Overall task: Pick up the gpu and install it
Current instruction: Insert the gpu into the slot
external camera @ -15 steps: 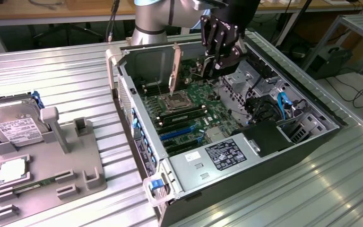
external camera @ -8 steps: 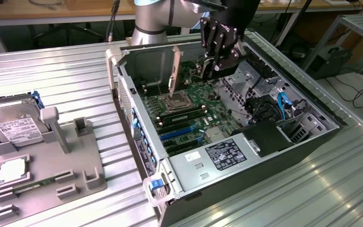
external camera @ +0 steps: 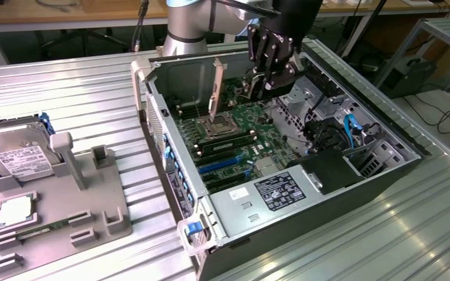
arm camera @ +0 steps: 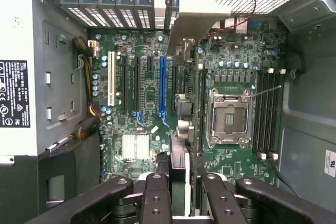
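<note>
Thin green expansion card with silver metal bracket, the gpu (arm camera: 181, 129) — held edge-on, upright, above the green motherboard (arm camera: 231, 51) inside the open black and grey computer case (external camera: 381, 175). Black multi-finger gripper (arm camera: 181, 195) — fingers pinched on the card's upper edge. Near the card on the board: open silver processor socket (arm camera: 227, 116) and long blue slot (arm camera: 162, 85). Outside the case, exterior view's left: grey parts holder (external camera: 92, 199) on the ribbed metal table (external camera: 53, 93), carrying a silver hard drive with white label (external camera: 18, 155) and a small square silver chip (external camera: 16, 212).
</note>
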{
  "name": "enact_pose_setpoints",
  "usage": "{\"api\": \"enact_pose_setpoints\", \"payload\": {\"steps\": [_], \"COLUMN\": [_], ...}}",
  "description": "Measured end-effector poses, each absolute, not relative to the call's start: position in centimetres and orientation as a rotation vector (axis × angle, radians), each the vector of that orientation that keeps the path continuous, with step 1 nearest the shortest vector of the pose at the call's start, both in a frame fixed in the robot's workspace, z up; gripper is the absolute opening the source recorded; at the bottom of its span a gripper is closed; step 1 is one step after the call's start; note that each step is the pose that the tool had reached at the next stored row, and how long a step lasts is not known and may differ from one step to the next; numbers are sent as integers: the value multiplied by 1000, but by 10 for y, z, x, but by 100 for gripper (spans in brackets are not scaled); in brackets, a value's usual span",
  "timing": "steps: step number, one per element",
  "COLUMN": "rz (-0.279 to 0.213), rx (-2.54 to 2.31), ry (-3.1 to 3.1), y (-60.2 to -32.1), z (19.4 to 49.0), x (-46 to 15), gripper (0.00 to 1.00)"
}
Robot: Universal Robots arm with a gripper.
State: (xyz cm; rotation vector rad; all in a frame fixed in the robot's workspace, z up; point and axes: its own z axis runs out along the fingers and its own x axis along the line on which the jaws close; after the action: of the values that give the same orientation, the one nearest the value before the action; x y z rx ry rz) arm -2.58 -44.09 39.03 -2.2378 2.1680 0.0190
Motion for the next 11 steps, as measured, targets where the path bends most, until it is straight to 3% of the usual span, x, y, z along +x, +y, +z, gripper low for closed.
{"api": "enact_pose_setpoints", "payload": {"steps": [11], "rz": [19], "rx": [-2238], "ry": [2168], "y": [-441], "z": [383], "x": [-26], "gripper": [27]}}
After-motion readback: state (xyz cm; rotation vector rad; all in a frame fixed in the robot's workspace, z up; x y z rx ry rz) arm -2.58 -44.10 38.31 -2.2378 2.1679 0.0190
